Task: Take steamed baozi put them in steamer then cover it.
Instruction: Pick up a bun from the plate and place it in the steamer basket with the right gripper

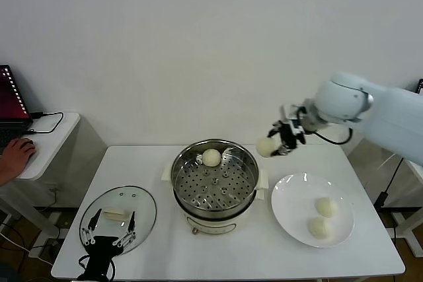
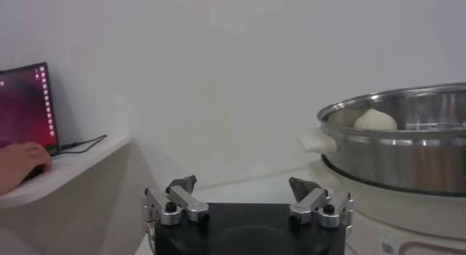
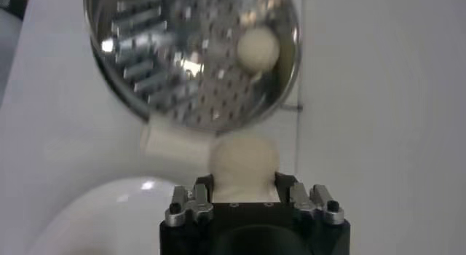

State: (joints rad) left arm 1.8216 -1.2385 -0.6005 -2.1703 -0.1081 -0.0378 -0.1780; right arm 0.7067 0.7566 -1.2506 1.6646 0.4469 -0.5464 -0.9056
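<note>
Right jaws clamping 1 baozi (image 1: pixel 267 146) beside steamer (image 1: pixel 248 183), left jaws spread, parked over cover (image 1: pixel 142 206)

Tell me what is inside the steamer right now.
One baozi in the steamer sits on the perforated tray at the far side. The rest of the tray is bare. Whatever lies under the tray is hidden.

The head view looks down and forward over the white table (image 1: pixel 264 255) toward a bare wall. The left wrist view sits low at table level, facing the steamer (image 2: pixel 408 143) side-on. The right wrist view looks down from close above. All three share the steamer.
</note>
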